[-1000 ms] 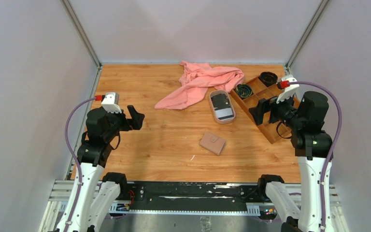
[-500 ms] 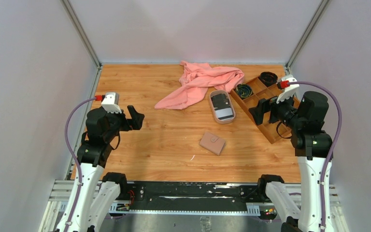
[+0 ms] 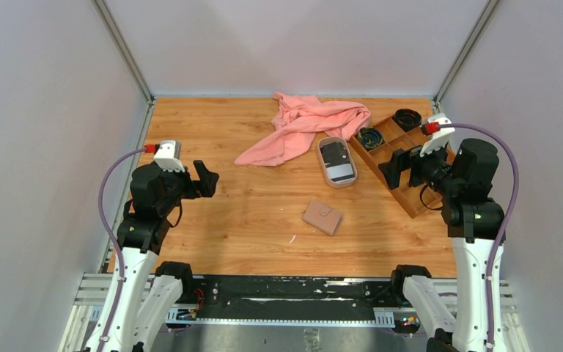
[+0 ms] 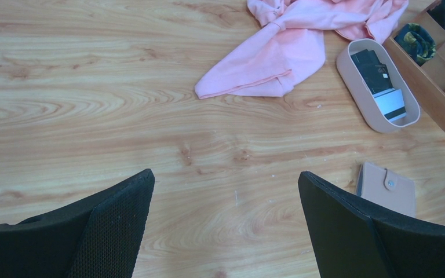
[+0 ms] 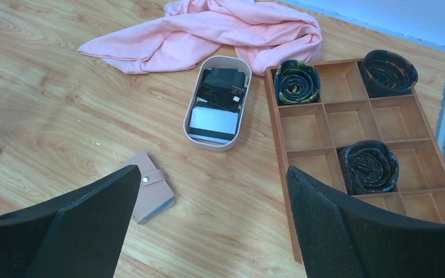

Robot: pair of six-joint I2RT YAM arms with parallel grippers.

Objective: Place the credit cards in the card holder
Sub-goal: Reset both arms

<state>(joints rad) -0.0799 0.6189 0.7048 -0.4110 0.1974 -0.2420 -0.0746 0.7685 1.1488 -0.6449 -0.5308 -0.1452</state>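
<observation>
**Card holder shut on open wood; cards stacked in the oval tray**

The card holder (image 3: 322, 216) is a small, squarish, pinkish-tan wallet. It is folded shut, with its tab snapped down by a pale stud. In the right wrist view a grey-blue edge shows along one side. It lies flat on the bench (image 3: 212, 242), askew to the bench edges, near the middle and towards the front.

Bare wood surrounds the holder on every side. It lies apart from the oval tray (image 5: 211, 145), which sits further back and slightly to the right. The left half of the bench is open wood. Pale walls close the bench on the left, back and right, and a metal rail runs along the near edge.

The pink-rimmed oval tray holds the credit cards (image 5: 217, 104) in a loose stack. The dark ones lie at its far end and a pale one with a dark band at its near end. A pink cloth (image 3: 300, 128) lies crumpled just behind it. To the right, a brown compartment tray (image 5: 339, 87) holds three dark rolled coils (image 5: 296, 82), each in its own cell. The other cells in view are bare.

The left pincer (image 4: 225, 191) and the right pincer (image 5: 212, 171) both hover with jaws spread wide, holding nothing.
</observation>
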